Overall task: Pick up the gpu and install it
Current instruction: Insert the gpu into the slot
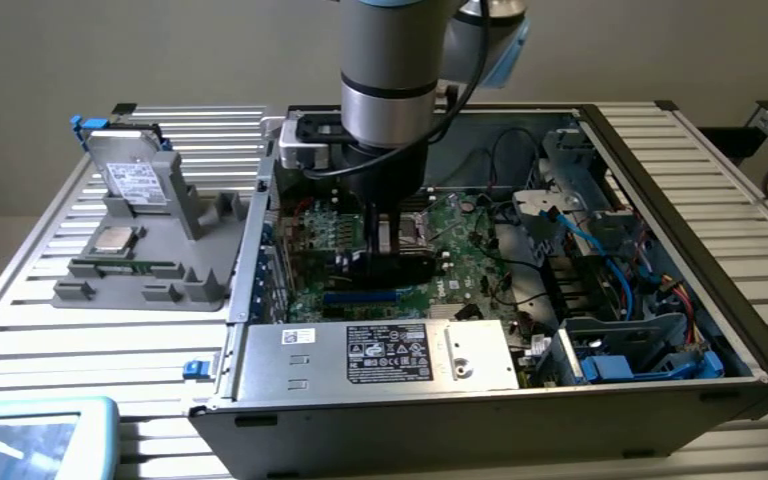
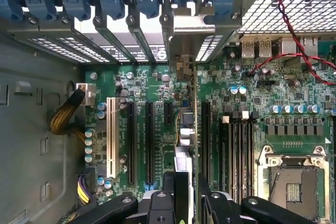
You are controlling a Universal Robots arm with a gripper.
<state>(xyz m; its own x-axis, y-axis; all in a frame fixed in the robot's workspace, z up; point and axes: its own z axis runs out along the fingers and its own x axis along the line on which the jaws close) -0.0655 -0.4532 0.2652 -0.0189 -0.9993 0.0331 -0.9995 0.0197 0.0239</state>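
Inside the open computer case [image 1: 704, 395] the gpu [image 2: 189, 129] stands on edge over the green motherboard [image 2: 157, 87], between the black expansion slots. Its silver end bracket [image 2: 190, 32] sits against the case's rear slot openings. My gripper [image 2: 186, 195] is shut on the card's near end, one black finger on each face. In the exterior view the gripper [image 1: 391, 250] reaches straight down into the case with the dark gpu [image 1: 381, 268] below it, close to the board. Whether the card is seated in its slot is hidden.
Free black slots [image 2: 148, 140] and a white slot [image 2: 110, 137] lie beside the card, the CPU socket [image 2: 294, 182] on the other side. A power supply [image 1: 384, 355], blue-cabled drive cage [image 1: 624, 330], and a grey parts holder [image 1: 157, 250] on the exterior view's left.
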